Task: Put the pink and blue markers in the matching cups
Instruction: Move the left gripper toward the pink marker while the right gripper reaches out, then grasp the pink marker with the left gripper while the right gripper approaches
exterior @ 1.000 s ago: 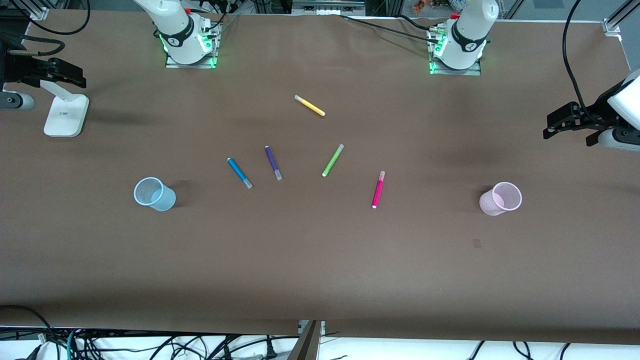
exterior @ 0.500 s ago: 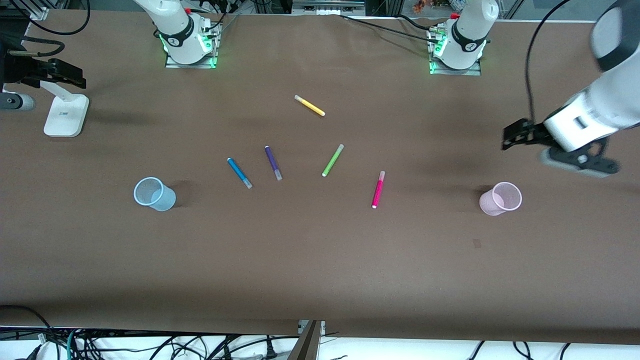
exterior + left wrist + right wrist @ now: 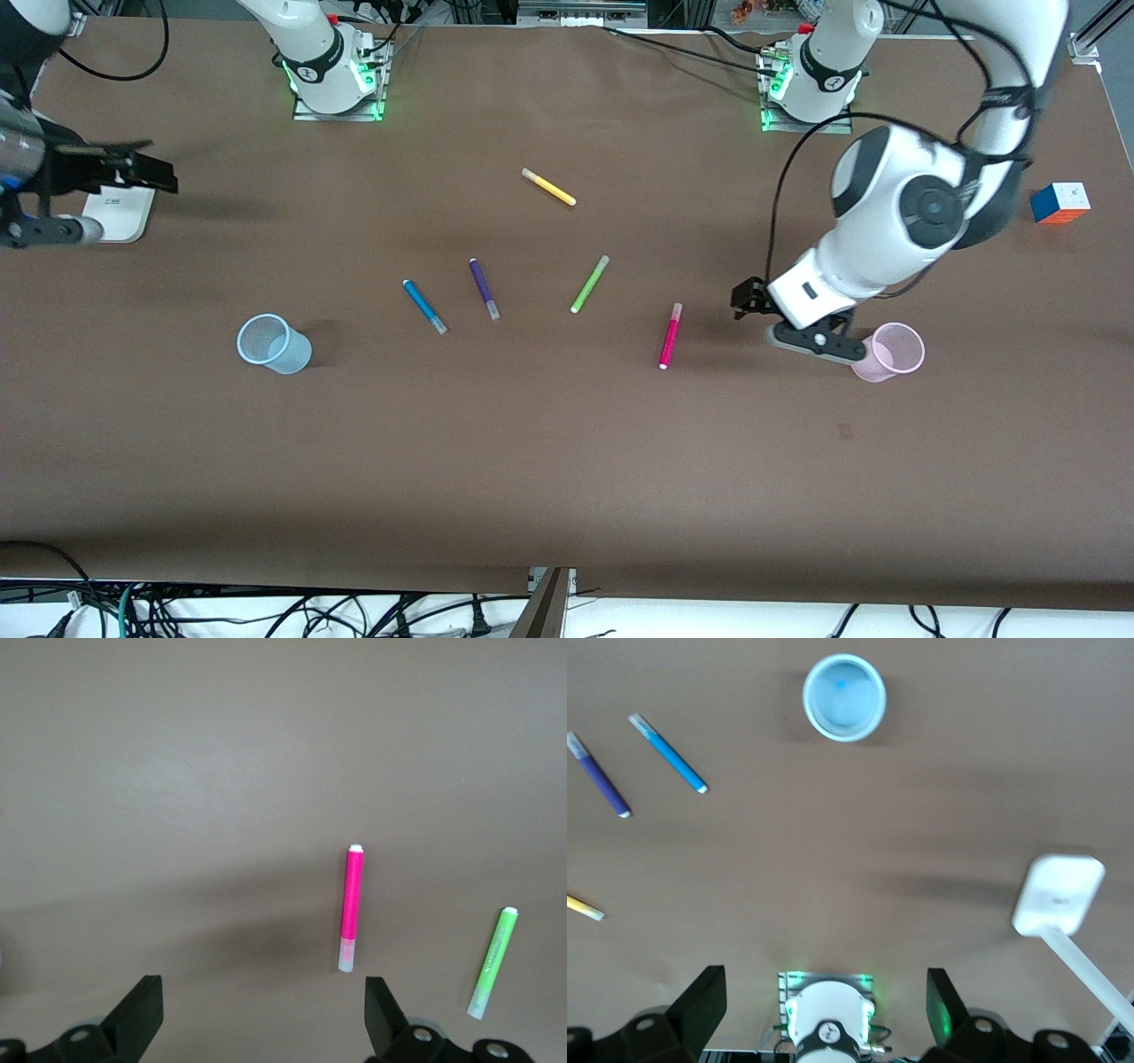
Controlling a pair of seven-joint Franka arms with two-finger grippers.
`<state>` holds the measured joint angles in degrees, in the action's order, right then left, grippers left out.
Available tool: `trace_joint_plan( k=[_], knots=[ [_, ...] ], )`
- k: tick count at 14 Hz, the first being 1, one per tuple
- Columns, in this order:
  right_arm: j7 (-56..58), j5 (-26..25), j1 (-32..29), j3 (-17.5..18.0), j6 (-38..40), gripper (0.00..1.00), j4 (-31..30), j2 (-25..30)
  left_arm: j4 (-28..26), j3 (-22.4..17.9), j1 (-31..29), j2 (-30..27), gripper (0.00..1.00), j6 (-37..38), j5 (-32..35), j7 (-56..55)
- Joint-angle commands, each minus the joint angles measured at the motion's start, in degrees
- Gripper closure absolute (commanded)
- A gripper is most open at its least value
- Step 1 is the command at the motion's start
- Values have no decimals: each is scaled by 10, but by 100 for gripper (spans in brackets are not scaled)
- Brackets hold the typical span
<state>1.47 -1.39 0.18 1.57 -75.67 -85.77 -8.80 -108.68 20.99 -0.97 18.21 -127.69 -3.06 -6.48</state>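
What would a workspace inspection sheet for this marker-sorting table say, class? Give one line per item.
Surface: brown table, flat and bare toward the front camera.
Job's things: pink marker and blue marker lie flat; pink cup stands toward the left arm's end, blue cup toward the right arm's end, both without markers.
Clutter: purple marker, green marker, yellow marker, colour cube, white stand.
Grippers: left tool open, over the table between pink marker and pink cup; right tool open, over the white stand.
Cables: black cable loops along the left arm.
Surroundings: cable tangle below the table edge.
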Motion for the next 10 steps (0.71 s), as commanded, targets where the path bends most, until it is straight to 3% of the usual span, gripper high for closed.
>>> trace_joint_plan(
  k=[1, 3, 6, 10],
  knots=[
    [-4, 37, 6, 2, -24, 0, 13, -46, -37, -2, 33, 15, 0, -66, -6, -40],
    [-4, 45, 19, 2, -54, 0, 10, -83, -45, -3, 66, 48, 0, -114, 40, -103],
    [-5, 42, 61, 2, -117, 0, 5, -131, -45, -2, 89, 105, 0, -154, 166, -222],
    [-5, 40, 112, 2, -180, 0, 3, -191, -37, -2, 94, 147, 26, -171, 201, -252]
  ],
)
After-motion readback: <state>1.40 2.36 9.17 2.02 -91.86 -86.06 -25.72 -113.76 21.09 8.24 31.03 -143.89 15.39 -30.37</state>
